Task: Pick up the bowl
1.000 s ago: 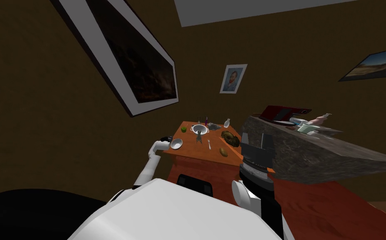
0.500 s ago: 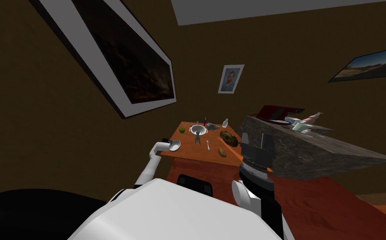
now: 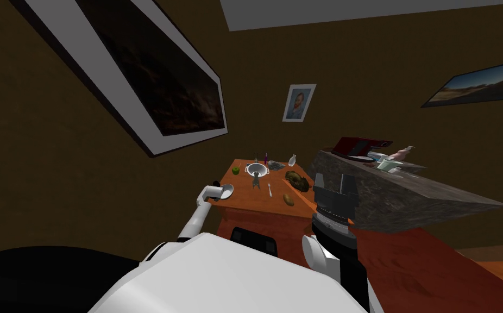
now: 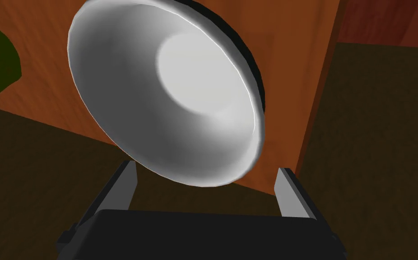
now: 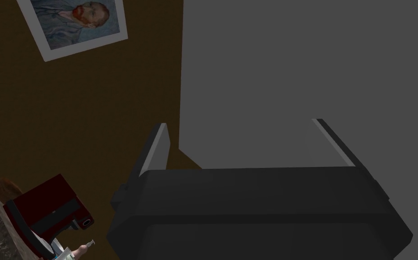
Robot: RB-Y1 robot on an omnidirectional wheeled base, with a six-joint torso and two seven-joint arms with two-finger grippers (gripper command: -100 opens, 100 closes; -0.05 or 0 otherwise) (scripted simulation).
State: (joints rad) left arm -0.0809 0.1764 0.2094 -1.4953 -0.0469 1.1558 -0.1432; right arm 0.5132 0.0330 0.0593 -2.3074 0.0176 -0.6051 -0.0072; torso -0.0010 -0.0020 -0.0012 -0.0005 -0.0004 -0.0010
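A white bowl (image 3: 226, 190) sits at the near left corner of the orange-brown wooden table (image 3: 256, 204). My left gripper (image 3: 216, 187) is right beside it, at the table's corner. In the left wrist view the bowl (image 4: 172, 90) looms large just beyond the gripper (image 4: 207, 168), and its rim reaches down between the two fingertips. The fingers stand open, wider than the near part of the rim, and touch nothing. My right gripper (image 3: 333, 182) is held up in front of my chest, and its own view shows it open (image 5: 239, 124) and empty.
On the table stand a white two-handled pot (image 3: 256, 169), a green apple (image 3: 236, 170), a fork (image 3: 270, 189), a potato (image 3: 288, 199) and a small bottle (image 3: 292, 160). A dark stone counter (image 3: 408, 201) with a red appliance (image 3: 356, 146) rises to the right.
My head view has drifted a little. The left hand has crept slightly nearer to the bowl, which stays on the table. Both grippers remain open.
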